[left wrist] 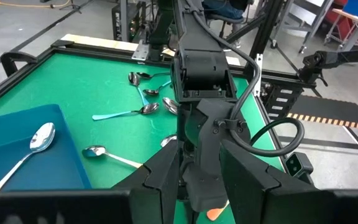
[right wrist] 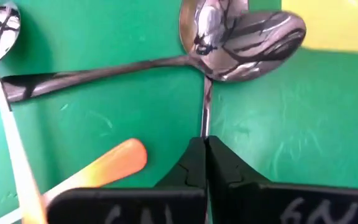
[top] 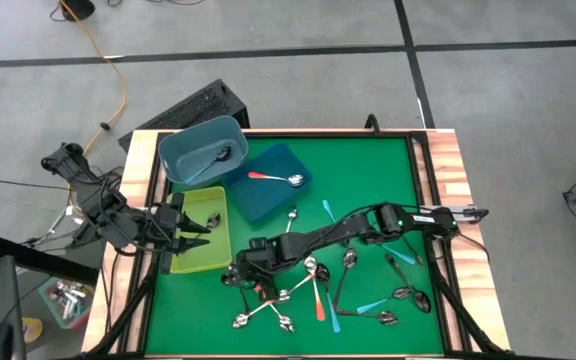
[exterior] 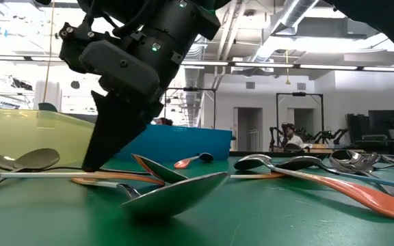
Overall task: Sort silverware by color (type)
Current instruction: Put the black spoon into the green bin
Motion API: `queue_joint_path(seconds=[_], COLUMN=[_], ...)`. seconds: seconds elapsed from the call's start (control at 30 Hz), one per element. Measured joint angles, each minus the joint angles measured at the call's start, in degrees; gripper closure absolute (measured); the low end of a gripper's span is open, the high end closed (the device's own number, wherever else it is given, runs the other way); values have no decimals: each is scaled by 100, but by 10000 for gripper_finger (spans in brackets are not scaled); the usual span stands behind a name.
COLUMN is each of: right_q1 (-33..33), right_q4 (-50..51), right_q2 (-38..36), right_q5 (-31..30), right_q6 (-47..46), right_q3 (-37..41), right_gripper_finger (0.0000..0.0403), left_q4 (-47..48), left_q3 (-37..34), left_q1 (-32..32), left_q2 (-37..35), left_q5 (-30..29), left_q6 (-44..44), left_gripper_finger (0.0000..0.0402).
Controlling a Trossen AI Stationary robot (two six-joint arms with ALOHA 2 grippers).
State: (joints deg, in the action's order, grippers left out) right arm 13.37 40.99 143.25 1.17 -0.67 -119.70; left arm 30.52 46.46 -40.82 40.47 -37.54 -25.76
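Several small spoons lie on the green mat (top: 368, 170): silver ones, orange-handled ones (top: 319, 300) and teal-handled ones (top: 372, 305). My right gripper (top: 251, 272) reaches across to the mat's near left part, beside the yellow-green bin (top: 200, 245), and is shut on a silver spoon (right wrist: 211, 37) whose bowl overlaps a second silver spoon's bowl (right wrist: 263, 37). An orange handle (right wrist: 110, 165) lies just beside the fingers. My left gripper (left wrist: 201, 186) hovers open over the yellow-green bin, facing the right arm. My right gripper pinches the silver spoon's thin handle (right wrist: 205, 121) between its two fingertips (right wrist: 194, 165), some way below the bowl. The fingers come from above, slanting down to the mat (exterior: 104, 154). The spoon lies flat on the mat, its bowl (exterior: 19, 159) resting there.
A grey-blue bin (top: 203, 150) holds a teal-handled spoon and a dark blue tray (top: 273, 190) holds an orange-handled spoon (top: 273, 178); both stand at the far left. More spoons are scattered near and right of the right gripper. Wooden rails (top: 448, 180) edge the table.
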Motion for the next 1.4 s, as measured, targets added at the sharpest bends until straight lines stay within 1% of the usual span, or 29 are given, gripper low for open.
queue_joint_path(seconds=[0.23, 0.4, 0.53, 0.6, 0.67, 0.77, 0.93, 1.03, 1.1, 1.2, 1.33, 1.4], right_q1=[53, 111, 133, 147, 173, 167, 198, 255, 291, 385, 569, 688], right_q4=[533, 950, 1172, 1393, 1516, 1992, 2573, 2589, 2955, 3820, 4769, 4940], right_q2=[-15, -202, -389, -476, -574, -715, -763, -788, -788, -788, -812, -935], right_q5=[-12, -345, -446, -637, -971, -1146, -1322, -1327, -1264, -1233, -1333, -1357], right_q6=[-215, -428, -550, -563, -700, -891, -1152, -1128, -1230, -1359, -1845, -2205], right_q3=[2, 28, 63, 74, 70, 50, 57, 46, 46, 46, 44, 94], right_gripper_finger=[398, 399, 397, 395, 395, 395, 394, 393, 393, 382, 349, 331], left_q4=[2, 14, 40, 55, 71, 88, 105, 106, 107, 107, 117, 139], left_q3=[2, 2, 2, 2, 2, 4, 4, 4, 4, 4, 4, 4], left_q1=[0, 0, 0, 0, 0, 2, 2, 2, 2, 2, 2, 2], left_q2=[0, 2, 2, 0, 2, 2, 4, 2, 2, 2, 2, 2], left_q5=[2, 2, 4, 2, 6, 5, 4, 4, 14, 124, 177, 177], left_q6=[0, 2, 2, 0, -15, -22, -24, -30, -56, -96, -101, -101], left_gripper_finger=[301, 301, 301, 301, 301, 301, 301, 301, 301, 301, 301, 301])
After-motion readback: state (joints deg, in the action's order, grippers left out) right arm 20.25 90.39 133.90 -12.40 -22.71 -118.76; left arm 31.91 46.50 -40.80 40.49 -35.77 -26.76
